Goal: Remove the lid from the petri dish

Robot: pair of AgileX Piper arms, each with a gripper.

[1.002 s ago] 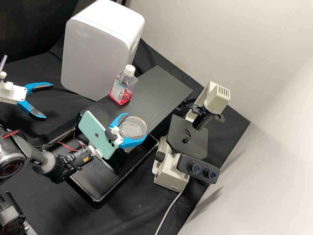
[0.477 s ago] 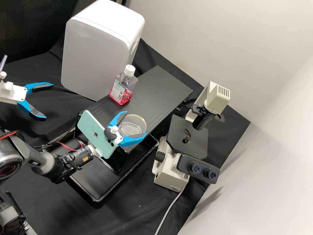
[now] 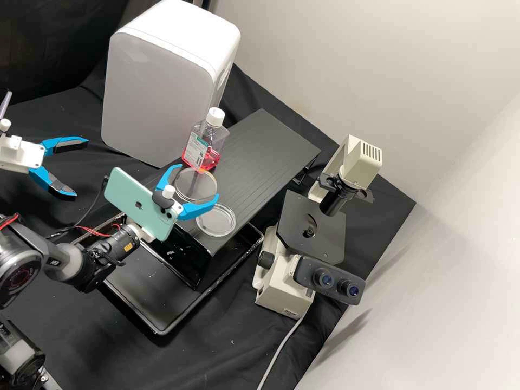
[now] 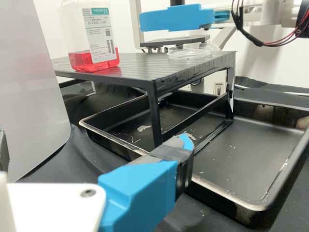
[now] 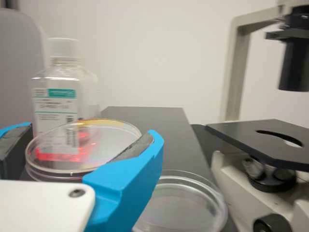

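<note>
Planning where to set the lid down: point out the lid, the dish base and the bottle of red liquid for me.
lid (image 3: pixel 195 184): high view, middle of its flat top.
dish base (image 3: pixel 216 220): high view, middle of its floor.
bottle (image 3: pixel 202 145): high view, front of its body.

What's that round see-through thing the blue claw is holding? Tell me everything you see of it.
It is the petri dish's lid: a shallow round disc of clear, plastic-looking material with a low rim. The right gripper clamps its rim between two blue fingers, holding it roughly level above the black rack. It is off the dish base, which lies lower beside it.
</note>
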